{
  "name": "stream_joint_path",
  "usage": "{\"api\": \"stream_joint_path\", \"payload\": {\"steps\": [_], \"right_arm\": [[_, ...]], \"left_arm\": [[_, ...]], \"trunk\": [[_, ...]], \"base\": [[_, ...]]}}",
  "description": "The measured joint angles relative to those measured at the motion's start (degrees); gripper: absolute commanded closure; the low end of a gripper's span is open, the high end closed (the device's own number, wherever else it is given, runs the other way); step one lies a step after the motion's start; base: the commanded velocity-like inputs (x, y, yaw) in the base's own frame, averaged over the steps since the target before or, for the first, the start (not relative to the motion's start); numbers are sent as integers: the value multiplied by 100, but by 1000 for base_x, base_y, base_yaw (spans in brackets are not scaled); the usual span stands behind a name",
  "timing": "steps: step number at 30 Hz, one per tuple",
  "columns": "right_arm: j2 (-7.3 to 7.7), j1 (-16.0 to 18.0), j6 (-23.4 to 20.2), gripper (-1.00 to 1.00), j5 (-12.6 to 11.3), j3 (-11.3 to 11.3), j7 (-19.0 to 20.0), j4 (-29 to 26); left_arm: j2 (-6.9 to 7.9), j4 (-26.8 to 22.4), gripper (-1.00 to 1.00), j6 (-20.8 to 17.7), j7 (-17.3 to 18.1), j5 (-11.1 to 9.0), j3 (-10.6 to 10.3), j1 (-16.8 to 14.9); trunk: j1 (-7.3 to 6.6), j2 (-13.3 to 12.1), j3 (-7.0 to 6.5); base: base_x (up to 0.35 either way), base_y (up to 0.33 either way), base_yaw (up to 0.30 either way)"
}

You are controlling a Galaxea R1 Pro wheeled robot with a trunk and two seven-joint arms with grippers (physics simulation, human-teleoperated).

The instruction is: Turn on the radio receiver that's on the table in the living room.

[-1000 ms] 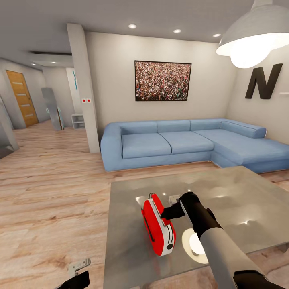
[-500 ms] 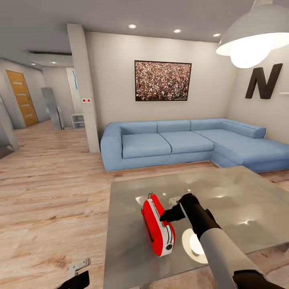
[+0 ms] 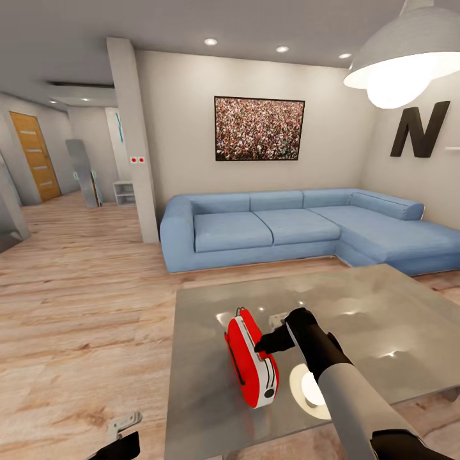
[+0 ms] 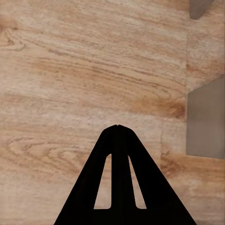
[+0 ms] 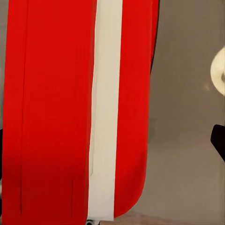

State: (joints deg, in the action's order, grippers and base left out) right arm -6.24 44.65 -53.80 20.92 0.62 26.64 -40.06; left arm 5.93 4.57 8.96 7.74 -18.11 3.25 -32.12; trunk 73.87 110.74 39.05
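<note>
The red radio receiver [image 3: 246,358] stands upright on the glossy grey table [image 3: 383,306], its white face turned toward the table's near edge. My right gripper [image 3: 262,346] is up against the radio's right side near the top. In the right wrist view the radio [image 5: 56,108] is very close, red with a white stripe. Dark fingertips [image 5: 218,140] show at the picture's sides, spread apart, so the gripper is open. My left gripper [image 4: 117,127] hangs low over the wood floor, shut with nothing in it, and also shows as the left gripper [image 3: 124,442] in the head view.
A blue L-shaped sofa [image 3: 287,227] stands behind the table, under a crowd picture [image 3: 259,128] and a black letter N [image 3: 418,131]. A grey pendant lamp [image 3: 402,57] hangs at upper right. Light wood floor [image 3: 83,306] stretches left toward a hallway with a wooden door [image 3: 35,153].
The right gripper has edged slightly closer against the radio. The left gripper has sunk a little at the bottom of the head view.
</note>
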Motion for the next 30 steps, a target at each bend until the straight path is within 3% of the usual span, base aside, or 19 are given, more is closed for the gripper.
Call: {"api": "stream_joint_path", "payload": {"steps": [10,30], "right_arm": [[0,0,0,-100,6,0,0,-2],[0,0,6,-100,8,0,-7,-2]], "left_arm": [[-13,0,100,5,0,0,0,4],[4,0,100,9,-18,0,0,13]], "trunk": [[0,0,0],[-439,-801,-359]], "base": [[0,0,0],[0,0,0]]}}
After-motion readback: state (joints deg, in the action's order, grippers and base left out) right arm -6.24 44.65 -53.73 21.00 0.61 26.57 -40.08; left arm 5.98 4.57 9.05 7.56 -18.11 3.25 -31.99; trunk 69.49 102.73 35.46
